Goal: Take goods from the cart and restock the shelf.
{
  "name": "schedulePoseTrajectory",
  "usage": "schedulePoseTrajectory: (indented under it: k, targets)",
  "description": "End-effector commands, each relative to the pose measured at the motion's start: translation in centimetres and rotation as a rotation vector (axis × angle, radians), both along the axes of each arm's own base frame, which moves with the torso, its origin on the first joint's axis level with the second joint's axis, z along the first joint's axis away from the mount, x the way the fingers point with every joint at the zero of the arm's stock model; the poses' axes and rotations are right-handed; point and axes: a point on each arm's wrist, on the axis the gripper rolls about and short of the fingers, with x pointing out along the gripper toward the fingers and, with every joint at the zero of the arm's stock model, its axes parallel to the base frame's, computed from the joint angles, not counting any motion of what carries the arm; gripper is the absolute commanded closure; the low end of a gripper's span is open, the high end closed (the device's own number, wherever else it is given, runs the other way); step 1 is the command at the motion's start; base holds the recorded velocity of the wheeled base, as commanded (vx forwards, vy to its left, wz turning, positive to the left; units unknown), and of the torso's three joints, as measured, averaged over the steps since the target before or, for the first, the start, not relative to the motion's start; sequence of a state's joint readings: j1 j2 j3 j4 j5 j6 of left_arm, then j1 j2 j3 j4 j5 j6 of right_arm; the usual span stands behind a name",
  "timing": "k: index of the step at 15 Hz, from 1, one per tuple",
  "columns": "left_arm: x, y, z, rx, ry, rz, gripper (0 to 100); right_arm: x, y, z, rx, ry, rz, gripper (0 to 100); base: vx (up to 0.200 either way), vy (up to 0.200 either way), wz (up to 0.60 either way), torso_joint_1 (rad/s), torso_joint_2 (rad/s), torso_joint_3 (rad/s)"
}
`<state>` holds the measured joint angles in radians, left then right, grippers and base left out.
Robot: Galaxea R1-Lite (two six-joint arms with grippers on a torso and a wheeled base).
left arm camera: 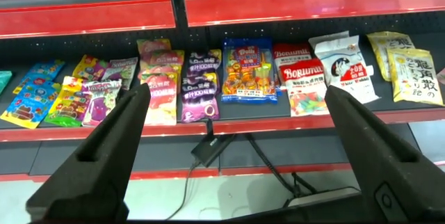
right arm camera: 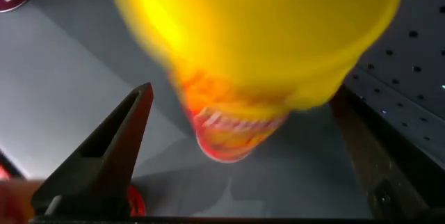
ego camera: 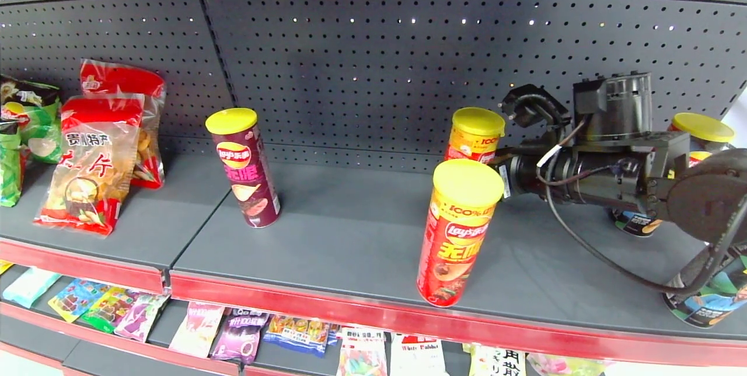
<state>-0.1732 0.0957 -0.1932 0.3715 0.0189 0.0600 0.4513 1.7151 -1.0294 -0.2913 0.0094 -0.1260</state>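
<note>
Straddling the rear chip can, the right gripper has its fingers spread and seemingly clear of the can's sides, though blur makes contact hard to judge. The can stands upright on the shelf, behind the front can. Placement looks finished, so the next move calls for a straight pull-back without tipping either. The left gripper hangs spread and empty.

Bright, even light washes the grey metal shelf — shadows lie soft and faint. Pinpoints glint through the dark perforated back panel; straight edges bow toward the head view's borders.
</note>
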Motion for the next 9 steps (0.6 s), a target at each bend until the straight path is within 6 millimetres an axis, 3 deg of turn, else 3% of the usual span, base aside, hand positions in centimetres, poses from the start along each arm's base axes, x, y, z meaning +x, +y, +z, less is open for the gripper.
schedulePoseTrajectory:
  k: [1,5,9]
  targets:
    - [0.0,0.0,0.0,0.000,0.004,-0.001,0,-1.4,-0.6,1.0,0.012,-0.027,0.001,0,0.000,0.000,0.00,0.000,0.00,0.000]
    - [0.1,-0.1,0.1,-0.010,-0.010,-0.019,0,-5.1,-2.6,1.3,0.029,-0.027,-0.042,0,0.000,0.000,0.00,0.000,0.00,0.000]
    - [0.1,-0.1,0.1,-0.011,-0.010,-0.022,0,-6.6,-3.5,1.4,0.027,-0.038,-0.089,0,0.000,0.000,0.00,0.000,0.00,0.000]
